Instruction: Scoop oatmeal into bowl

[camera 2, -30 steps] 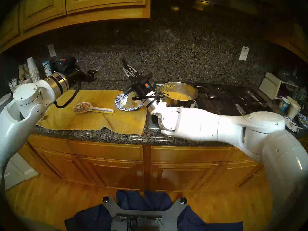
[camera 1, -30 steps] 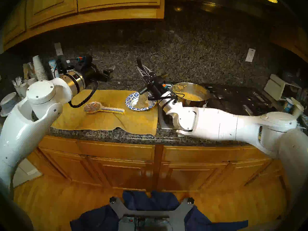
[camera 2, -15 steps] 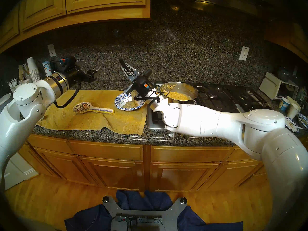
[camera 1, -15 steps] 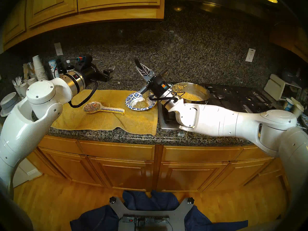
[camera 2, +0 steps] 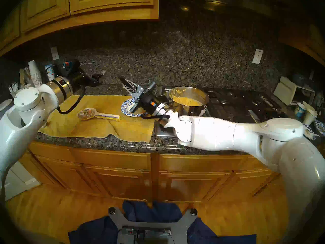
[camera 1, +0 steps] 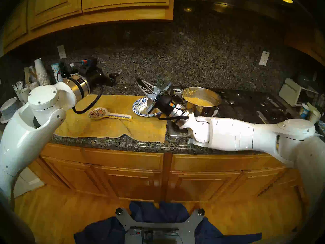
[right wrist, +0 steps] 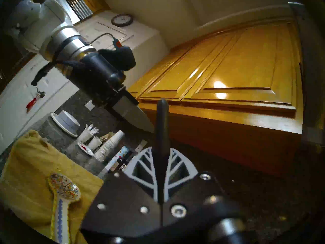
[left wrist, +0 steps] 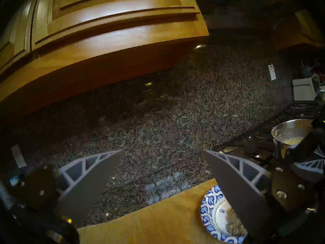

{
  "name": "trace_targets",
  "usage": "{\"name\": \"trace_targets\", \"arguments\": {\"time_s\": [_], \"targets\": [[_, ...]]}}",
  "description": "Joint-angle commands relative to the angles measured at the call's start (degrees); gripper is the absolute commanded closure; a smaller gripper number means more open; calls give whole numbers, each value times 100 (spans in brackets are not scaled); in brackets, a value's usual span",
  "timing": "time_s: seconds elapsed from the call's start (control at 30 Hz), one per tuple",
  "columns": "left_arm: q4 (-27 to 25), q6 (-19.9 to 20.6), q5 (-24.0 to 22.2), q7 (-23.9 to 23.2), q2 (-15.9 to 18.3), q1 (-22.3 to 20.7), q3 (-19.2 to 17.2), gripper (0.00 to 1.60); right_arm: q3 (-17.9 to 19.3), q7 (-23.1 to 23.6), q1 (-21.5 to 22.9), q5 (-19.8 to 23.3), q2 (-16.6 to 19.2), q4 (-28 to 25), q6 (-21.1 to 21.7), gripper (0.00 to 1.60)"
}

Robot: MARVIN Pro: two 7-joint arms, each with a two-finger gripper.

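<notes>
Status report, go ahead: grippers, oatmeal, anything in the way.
Left gripper open, empty. Right gripper shut on black utensil handle over bowl. Oatmeal in bowl; more in pot. Nothing in the way.

The right gripper (camera 1: 140,82) and its wrist cover much of the bowl (camera 1: 139,104). In the left wrist view, a finger (left wrist: 246,194) hides part of the oatmeal (left wrist: 233,224), and the right gripper hides part of the pot (left wrist: 292,132).

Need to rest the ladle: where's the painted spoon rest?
In the head view, the spoon rest lies on the yellow towel, left of the bowl.
</notes>
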Motion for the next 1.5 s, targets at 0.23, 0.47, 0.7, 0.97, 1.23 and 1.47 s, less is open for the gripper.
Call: {"name": "trace_targets", "arguments": {"time_s": [0.23, 0.47, 0.7, 0.97, 1.23, 1.47], "targets": [[-70, -80, 6, 15, 4, -177, -138, 0, 480, 16, 685, 15, -105, 535, -78, 160], [-66, -98, 9, 13, -4, -188, -138, 0, 467, 105, 658, 26, -230, 727, -246, 160], [-60, -115, 14, 10, -10, -196, -134, 0, 300, 115, 432, -37, -158, 553, -340, 160], [-60, -118, 13, 10, -9, -196, -133, 0, 233, 39, 322, -52, -82, 411, -326, 160], [-62, -113, 11, 12, -6, -193, -134, 0, 292, -61, 272, 5, -93, 347, -322, 160], [-65, -106, 8, 14, -2, -189, -135, 0, 403, -156, 333, 46, -144, 328, -333, 160]]}}
